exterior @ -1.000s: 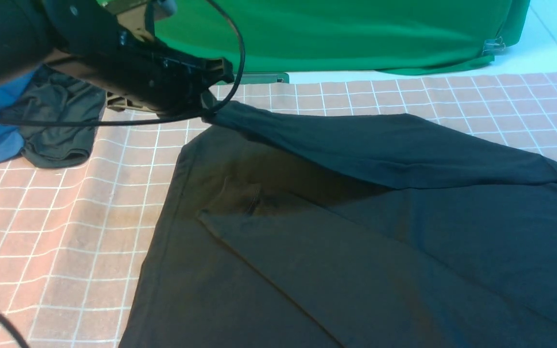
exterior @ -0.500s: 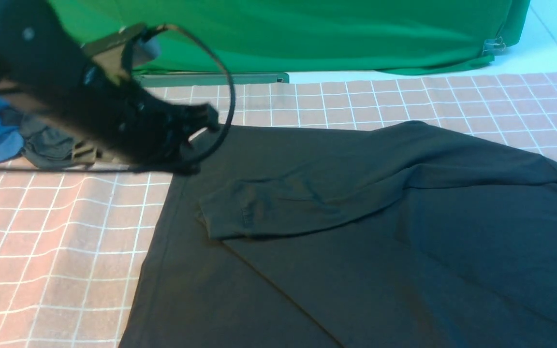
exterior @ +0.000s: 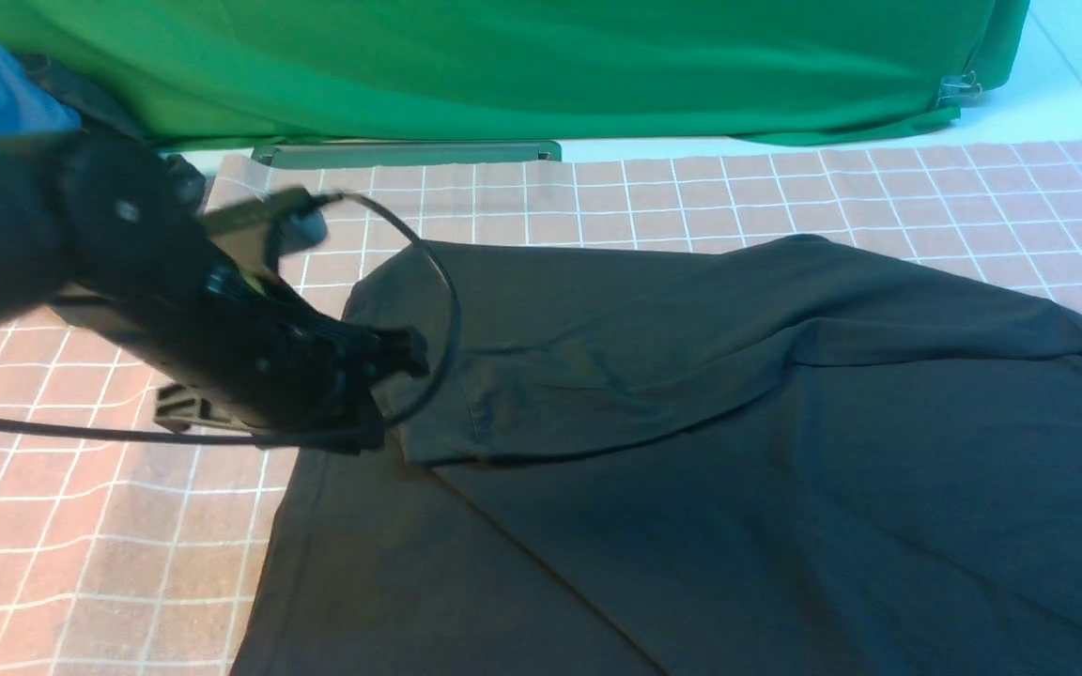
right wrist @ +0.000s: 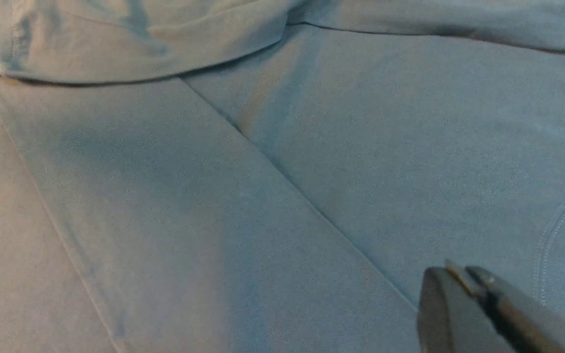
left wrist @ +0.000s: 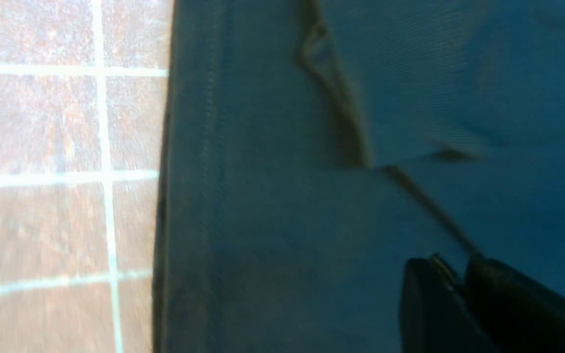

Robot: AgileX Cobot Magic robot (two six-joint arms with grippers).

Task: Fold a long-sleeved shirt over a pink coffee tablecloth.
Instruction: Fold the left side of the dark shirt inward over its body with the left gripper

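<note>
lying beneath left end effector (exterior: 405,361) (shirt (exterior: 691,422))

A: Any writing to read on the shirt (exterior: 738,422)?
B: None. From the front it is plain dark cloth, and both wrist views show only knit, seams and stitching.
A: The tablecloth (exterior: 691,188)?
B: Thin white lines in a grid, no letters or numbers.
A: And the green cloth (exterior: 550,66) behind?
B: Plain. The left arm (exterior: 175,319) is blurred, and nothing on it can be made out.
</note>
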